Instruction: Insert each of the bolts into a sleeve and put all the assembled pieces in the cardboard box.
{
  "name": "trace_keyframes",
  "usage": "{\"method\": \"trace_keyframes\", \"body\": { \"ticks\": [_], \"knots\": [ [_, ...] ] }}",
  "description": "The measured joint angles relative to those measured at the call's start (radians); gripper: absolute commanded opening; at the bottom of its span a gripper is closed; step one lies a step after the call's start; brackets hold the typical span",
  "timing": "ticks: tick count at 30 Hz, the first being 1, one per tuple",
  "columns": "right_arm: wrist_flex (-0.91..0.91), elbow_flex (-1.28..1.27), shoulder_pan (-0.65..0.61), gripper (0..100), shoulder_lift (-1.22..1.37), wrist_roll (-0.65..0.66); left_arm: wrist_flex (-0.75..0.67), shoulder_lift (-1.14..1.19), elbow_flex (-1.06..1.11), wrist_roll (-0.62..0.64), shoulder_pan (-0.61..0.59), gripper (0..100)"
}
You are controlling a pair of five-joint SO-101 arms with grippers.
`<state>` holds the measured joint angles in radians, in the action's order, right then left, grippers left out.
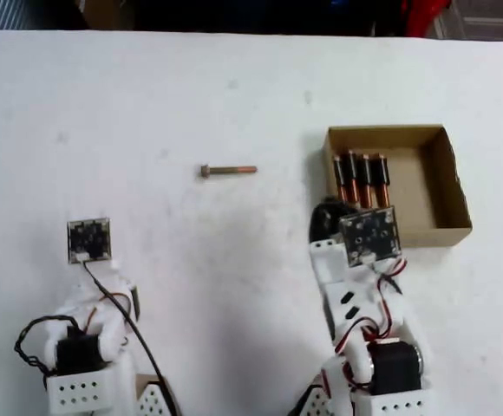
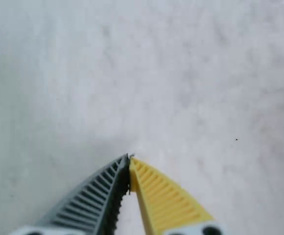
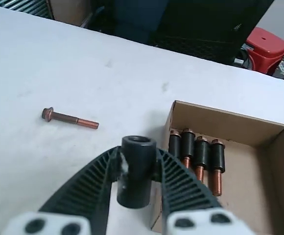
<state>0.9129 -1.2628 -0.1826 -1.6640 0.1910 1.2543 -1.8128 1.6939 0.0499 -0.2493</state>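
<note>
White table [image 1: 147,104], faint grey smudges. Loose bolt [image 1: 228,171] copper. Held sleeve [image 3: 136,169] matte black. The right gripper [image 3: 138,156] is black and ribbed, the left gripper [image 2: 129,159] half grey, half yellow, also ribbed. Plain brown cardboard box [image 1: 451,186]; assembled pieces [image 1: 362,178] black over copper.

The left tool [image 2: 130,160] has two ribbed, pointed fingers [image 2: 90,203], one grey and one yellow. The right tool [image 3: 137,152] has black ribbed fingers on white bases [image 3: 14,226] with dark screw holes [image 3: 34,226]. Behind each tool, the arms [image 1: 342,277] are white plastic with black motors [image 1: 395,364], thin red and black cables [image 1: 364,328] and a square black camera board [image 1: 369,234].
</note>
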Motion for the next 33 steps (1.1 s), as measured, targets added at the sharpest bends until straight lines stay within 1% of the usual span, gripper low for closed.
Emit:
{"method": "trace_keyframes", "body": {
  "ticks": [10, 15, 21, 23, 27, 30, 33],
  "knots": [
    [0.0, -0.117, 0.028, 1.6, -0.12, 0.0, 0.0, 0.0, 0.0, 0.0, 0.0, 2],
    [-0.003, -0.133, 0.026, 1.6, -0.126, 0.0, -0.002, 0.0, 0.0, 0.0, 0.0, 2],
    [-0.003, -0.186, 0.026, 1.6, -0.126, 0.0, -0.08, 0.0, 0.0, -0.009, 0.0, 2],
    [-0.003, -0.19, 0.025, 1.6, -0.126, 0.0, -0.114, 0.0, 0.0, -0.06, 0.0, 2],
    [-0.003, -0.209, 0.025, 1.6, -0.126, 0.0, -0.173, 0.0, 0.0, -0.281, 0.0, 2],
    [-0.005, -0.229, 0.026, 1.6, -0.126, 0.0, -0.183, 0.0, 0.0, -0.443, 0.0, 2],
    [-0.005, -0.23, 0.025, 1.6, -0.126, 0.0, -0.184, 0.0, 0.0, -0.568, 0.0, 2]
  ]
}}
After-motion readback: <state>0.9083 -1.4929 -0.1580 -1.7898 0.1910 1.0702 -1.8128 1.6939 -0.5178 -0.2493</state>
